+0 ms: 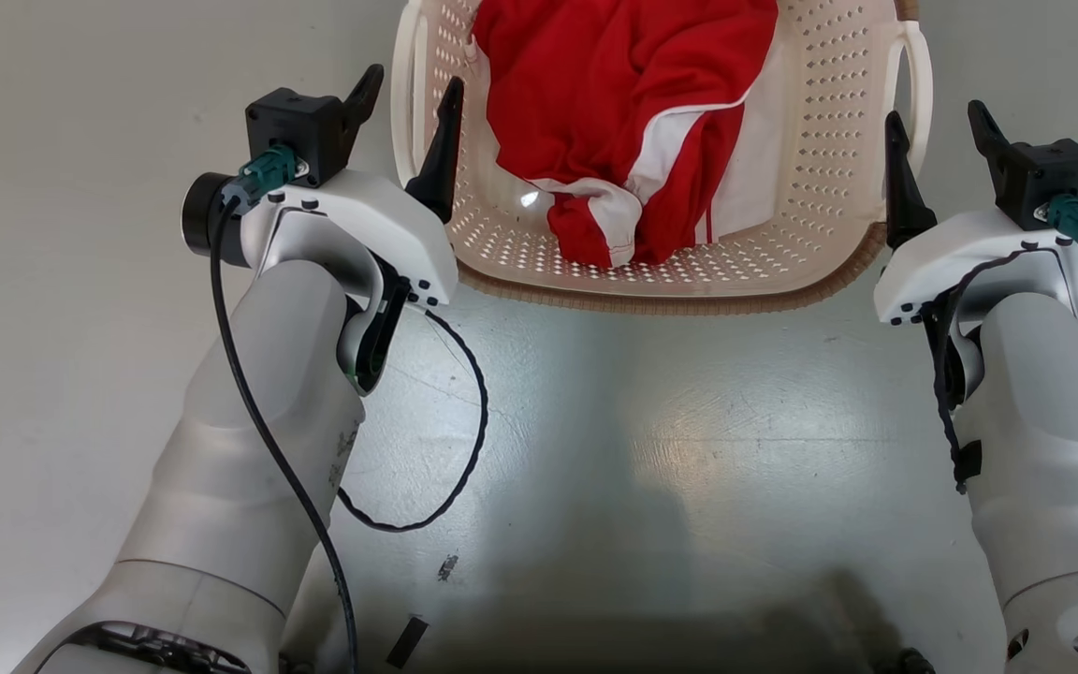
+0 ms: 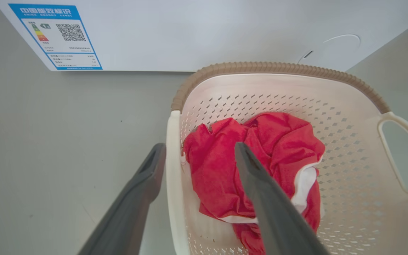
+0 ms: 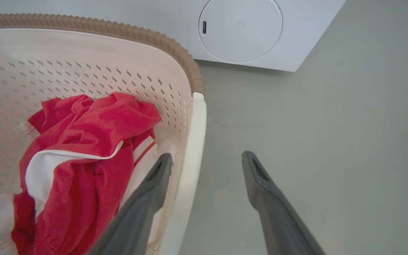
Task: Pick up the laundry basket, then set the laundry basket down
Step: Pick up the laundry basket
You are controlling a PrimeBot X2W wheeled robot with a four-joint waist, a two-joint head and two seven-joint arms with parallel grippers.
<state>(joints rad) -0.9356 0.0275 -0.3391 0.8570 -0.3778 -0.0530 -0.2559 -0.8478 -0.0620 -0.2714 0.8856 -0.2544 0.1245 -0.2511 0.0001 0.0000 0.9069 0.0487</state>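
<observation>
The small cream plastic laundry basket w/ holes & a brown rim (image 1: 651, 301) sits on the grey floor (image 1: 651, 449), w/ a red & white cloth (image 1: 614, 94) inside. L pincer (image 1: 413, 94) & R pincer (image 1: 935, 117) are both wide open, holding nothing. Each has one finger in the basket & one outside, w/ the side edge between. What could go wrong: an inside finger may pinch the cloth too. If one side grabs badly, the basket may tip or slip & the cloth could fall out.
</observation>
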